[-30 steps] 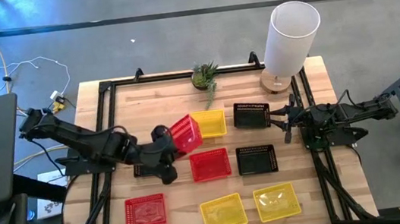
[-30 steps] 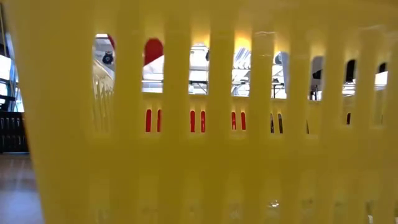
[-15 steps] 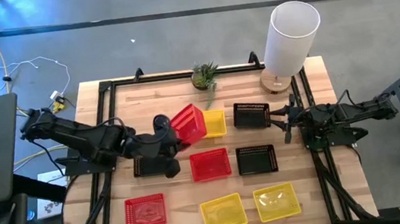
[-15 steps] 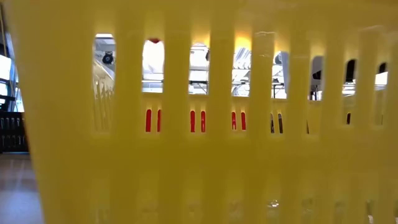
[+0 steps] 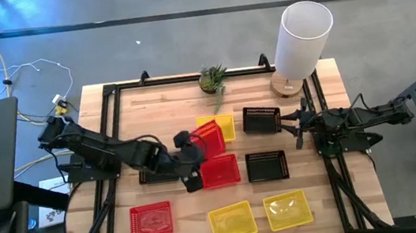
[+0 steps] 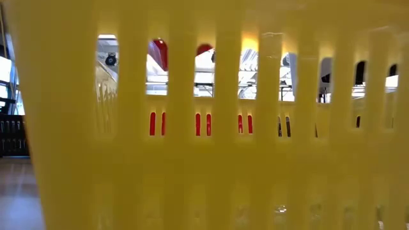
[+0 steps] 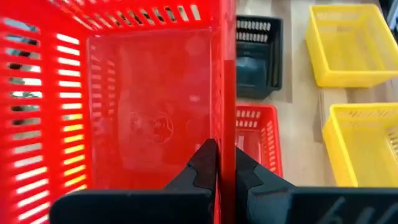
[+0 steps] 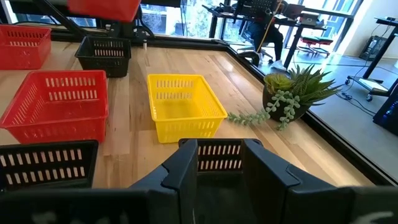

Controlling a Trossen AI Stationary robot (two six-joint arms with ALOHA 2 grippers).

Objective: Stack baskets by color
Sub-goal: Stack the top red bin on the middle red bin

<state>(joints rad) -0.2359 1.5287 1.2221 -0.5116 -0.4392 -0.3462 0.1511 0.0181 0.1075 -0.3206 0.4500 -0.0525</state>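
My left gripper [image 5: 196,146] is shut on the wall of a red basket [image 5: 211,138], held tilted in the air just over a second red basket [image 5: 219,171] at the table's middle. In the left wrist view the fingers [image 7: 202,165] pinch the held basket's side wall [image 7: 155,106], with the lower red basket [image 7: 258,134] beneath. A third red basket [image 5: 151,220] lies front left. Yellow baskets sit at the back [image 5: 223,126] and front [image 5: 233,222] [image 5: 287,209]. My right gripper [image 5: 288,123] stands open at the edge of a black basket [image 5: 262,119].
Another black basket [image 5: 266,166] sits right of the middle red one, and one [image 5: 145,177] lies under the left arm. A tall white cylinder [image 5: 303,37] and a small plant [image 5: 214,78] stand at the back. A yellow basket wall [image 6: 204,179] fills the low view.
The left arm has reached further right, carrying the red basket from beside the back yellow basket to above the middle red one. The right arm has not moved.
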